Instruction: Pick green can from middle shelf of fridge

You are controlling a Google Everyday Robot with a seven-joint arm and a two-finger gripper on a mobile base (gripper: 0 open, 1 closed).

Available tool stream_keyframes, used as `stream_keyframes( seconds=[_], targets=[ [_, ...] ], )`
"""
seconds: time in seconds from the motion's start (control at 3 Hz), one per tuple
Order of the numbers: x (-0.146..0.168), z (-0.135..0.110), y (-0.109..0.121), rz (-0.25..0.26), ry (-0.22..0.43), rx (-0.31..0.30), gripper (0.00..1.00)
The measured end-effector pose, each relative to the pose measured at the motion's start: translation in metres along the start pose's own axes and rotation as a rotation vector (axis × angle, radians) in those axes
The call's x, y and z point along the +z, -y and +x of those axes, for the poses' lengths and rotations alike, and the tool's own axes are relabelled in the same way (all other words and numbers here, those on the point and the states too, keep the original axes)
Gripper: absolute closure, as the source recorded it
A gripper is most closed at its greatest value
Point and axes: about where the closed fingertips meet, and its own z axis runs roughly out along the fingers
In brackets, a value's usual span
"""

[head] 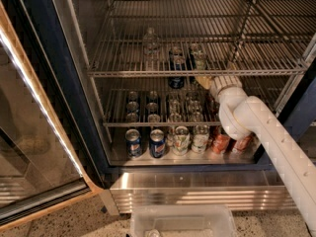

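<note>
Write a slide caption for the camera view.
Robot gripper at the front bar of the middle shelf in the fridge, close to the green can standing there.

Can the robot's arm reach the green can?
Probably yes. The end effector hangs at the front bar of the middle shelf, just below the green can. Nothing stands between them; a dark blue can sits close beside.

Middle shelf (123, 59) — green can (199, 58), bottle (150, 42) — pincer (202, 81) at front

The white arm (276, 142) slants up from the lower right, bends at a bulky wrist (232, 107), and ends in the tan pincer (203, 81) — pointing left, right of the view's centre.
</note>
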Motion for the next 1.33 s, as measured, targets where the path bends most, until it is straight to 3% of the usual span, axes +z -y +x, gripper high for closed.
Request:
stream_keyframes(
  seconds=[0.67,1.33],
  targets=[
    [0.0081,-0.0018,-0.0176,-0.026,-0.001,-0.002,0.26],
    [0.0131,0.0006,-0.0227,-0.03,-0.005,0.012,0.35]
  ],
)
